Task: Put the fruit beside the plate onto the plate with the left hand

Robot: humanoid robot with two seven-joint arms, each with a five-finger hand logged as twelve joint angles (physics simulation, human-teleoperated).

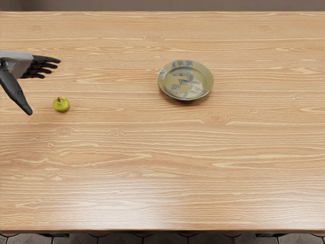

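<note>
Clearly, in the head view, the left hand (24,68) hangs open and empty just beside the green fruit (61,104), which lies on the table (152,168) well left of the plate (163,71); it should lower squarely over the fruit before closing.

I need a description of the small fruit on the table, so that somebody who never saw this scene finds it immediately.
Start from the wide wooden table and go to its left edge, where the left hand comes in with fingers spread. Just right of that hand lies the fruit, far left of the plate. It is the only small, round, yellow-green thing there.
</note>
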